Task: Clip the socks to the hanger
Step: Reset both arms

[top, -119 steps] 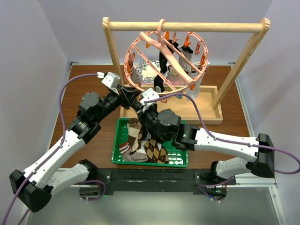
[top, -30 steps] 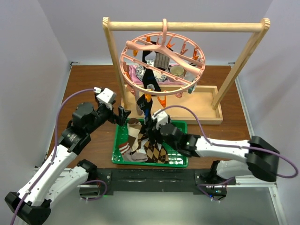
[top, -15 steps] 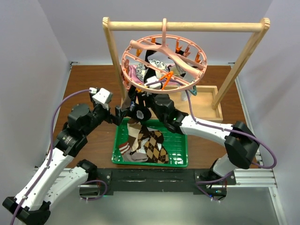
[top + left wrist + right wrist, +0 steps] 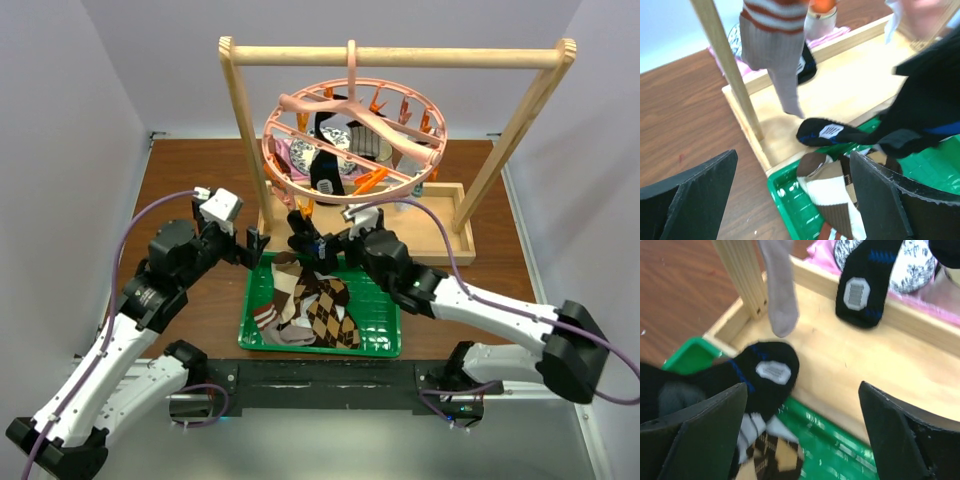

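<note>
Rack post [image 4: 246, 140] beside hanger [image 4: 351, 70] — green tray [image 4: 383, 305] w/ socks [image 4: 318, 312] nr rack base [image 4: 445, 215].

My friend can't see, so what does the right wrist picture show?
A black sock with a grey patch lies over the edge of a wooden base, by a green tray. A grey sock and another black sock hang above, and the right hand is open.
</note>
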`<state>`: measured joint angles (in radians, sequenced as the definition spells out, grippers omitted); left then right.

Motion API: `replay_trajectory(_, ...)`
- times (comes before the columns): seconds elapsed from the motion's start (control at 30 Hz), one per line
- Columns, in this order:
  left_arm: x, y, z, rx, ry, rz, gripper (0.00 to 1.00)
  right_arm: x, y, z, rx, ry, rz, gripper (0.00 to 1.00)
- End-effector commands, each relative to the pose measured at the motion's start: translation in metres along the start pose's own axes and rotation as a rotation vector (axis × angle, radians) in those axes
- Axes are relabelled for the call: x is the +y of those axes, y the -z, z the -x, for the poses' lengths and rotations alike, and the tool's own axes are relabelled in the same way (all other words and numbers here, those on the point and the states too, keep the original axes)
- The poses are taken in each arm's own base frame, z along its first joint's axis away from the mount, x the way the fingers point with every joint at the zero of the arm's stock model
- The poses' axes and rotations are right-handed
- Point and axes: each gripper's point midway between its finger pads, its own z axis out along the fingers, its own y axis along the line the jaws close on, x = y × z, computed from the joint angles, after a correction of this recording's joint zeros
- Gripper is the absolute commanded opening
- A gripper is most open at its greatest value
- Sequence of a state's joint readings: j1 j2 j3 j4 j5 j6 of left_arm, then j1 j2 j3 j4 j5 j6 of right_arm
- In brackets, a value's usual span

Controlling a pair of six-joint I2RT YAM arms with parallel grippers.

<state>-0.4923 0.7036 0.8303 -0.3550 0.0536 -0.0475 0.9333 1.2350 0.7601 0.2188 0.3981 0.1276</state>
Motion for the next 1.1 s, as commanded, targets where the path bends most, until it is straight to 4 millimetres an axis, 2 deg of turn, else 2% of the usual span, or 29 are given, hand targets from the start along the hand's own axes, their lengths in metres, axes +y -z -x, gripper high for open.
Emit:
replay_trajectory(0.0, 0.009, -0.001, 0.002, 0.030, -0.014, 0.047, 1.00, -0.016, 0.039, -0.021, 0.083, -0.088, -0.050, 0.99)
replay_trajectory(0.17, 0.007, 0.000, 0.003, 0.011, -0.009, 0.040, 1.00, -0.037, 0.071, -0.024, 0.125, -0.165, -0.129, 0.99)
replay_trajectory(0.2, 0.009, 0.002, 0.004, 0.004, -0.014, 0.049, 1.00, -0.047, 0.078, -0.030, 0.150, -0.160, -0.173, 0.99)
replay_trajectory(0.37, 0.022, 0.011, 0.004, -0.002, -0.043, 0.118, 1.00, -0.068, 0.116, -0.011, 0.103, -0.224, -0.223, 0.99)
replay_trajectory(0.6, 0.024, 0.030, 0.003, -0.021, -0.072, 0.131, 1.00, -0.096, 0.158, 0.020, 0.017, -0.246, -0.272, 0.99)
replay_trajectory(0.77, 0.032, 0.037, 0.014, -0.045, -0.096, 0.172, 1.00, -0.105, 0.169, 0.030, -0.014, -0.256, -0.302, 0.99)
replay_trajectory(0.87, 0.031, 0.036, 0.018, -0.050, -0.100, 0.168, 1.00, -0.106, 0.167, 0.032, -0.015, -0.252, -0.316, 0.99)
replay_trajectory(1.07, 0.033, 0.029, 0.016, -0.049, -0.107, 0.174, 1.00, -0.108, 0.162, 0.034, 0.000, -0.207, -0.341, 0.99)
